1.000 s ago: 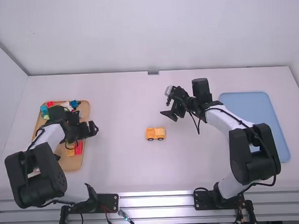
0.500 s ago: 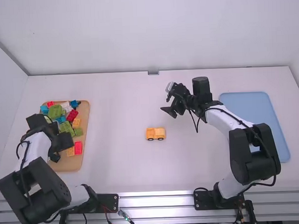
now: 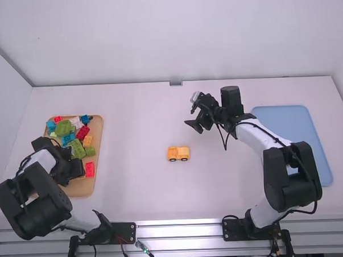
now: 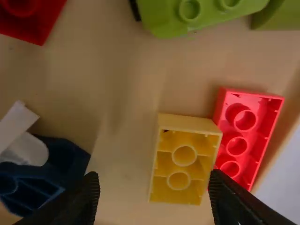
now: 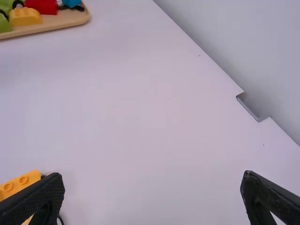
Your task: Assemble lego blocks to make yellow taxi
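1. L gripper (image 3: 72, 171) was open over the wooden tray (image 3: 78, 190), yel. block (image 4: 183, 160) below, right beside red block (image 4: 243, 136).
2. R gripper (image 3: 194, 119) was open too, above counter (image 3: 145, 186).
3. Yel. car (image 3: 179, 154) sat mid-counter, btwn both arms.

Table (image 3: 140, 187), one; arms, two, namely one left arm (image 3: 33, 205) and one right arm (image 3: 290, 174); grippers, two, namely one left gripper (image 3: 74, 168) and one right gripper (image 3: 193, 112); trays, two, namely one wooden tray (image 3: 78, 191) and one blue tray (image 3: 291, 120); toy car (image 3: 179, 152), one; loose blocks, as counted from where I stand: red blocks (image 3: 89, 169), three; green blocks (image 3: 63, 128), at least three; blue blocks (image 3: 68, 138), at least three; yellow blocks (image 3: 88, 140), at least two
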Robot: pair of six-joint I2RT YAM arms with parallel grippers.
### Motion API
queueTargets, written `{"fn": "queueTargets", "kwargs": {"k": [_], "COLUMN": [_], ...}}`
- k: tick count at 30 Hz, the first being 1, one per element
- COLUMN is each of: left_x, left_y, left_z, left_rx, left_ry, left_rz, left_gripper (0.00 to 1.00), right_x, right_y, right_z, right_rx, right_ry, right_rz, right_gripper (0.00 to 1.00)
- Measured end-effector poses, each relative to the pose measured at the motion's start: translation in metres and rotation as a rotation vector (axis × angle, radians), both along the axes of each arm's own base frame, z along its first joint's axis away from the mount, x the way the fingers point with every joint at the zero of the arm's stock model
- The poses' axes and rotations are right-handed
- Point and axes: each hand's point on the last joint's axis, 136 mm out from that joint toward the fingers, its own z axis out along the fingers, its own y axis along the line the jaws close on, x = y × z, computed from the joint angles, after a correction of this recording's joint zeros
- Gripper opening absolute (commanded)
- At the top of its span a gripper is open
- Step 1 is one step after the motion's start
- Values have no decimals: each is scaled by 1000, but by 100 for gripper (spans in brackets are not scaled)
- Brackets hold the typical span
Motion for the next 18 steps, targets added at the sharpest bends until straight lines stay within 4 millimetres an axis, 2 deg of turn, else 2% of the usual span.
{"fn": "queueTargets", "kwargs": {"k": [5,18], "left_x": [1,11], "left_y": [-2,8], "left_z": [-2,-10], "left_rx": [-10,22], "left_ry": [-3,-27], "left_rz": [-29,-40], "left_gripper": [54,48], "right_x": [0,0], "right_y": [0,0], "right_z": [0,0], "right_rx": [5,8], "right_ry": [8,13], "right_rz": [-5,-8], "right_gripper": [99,99]}}
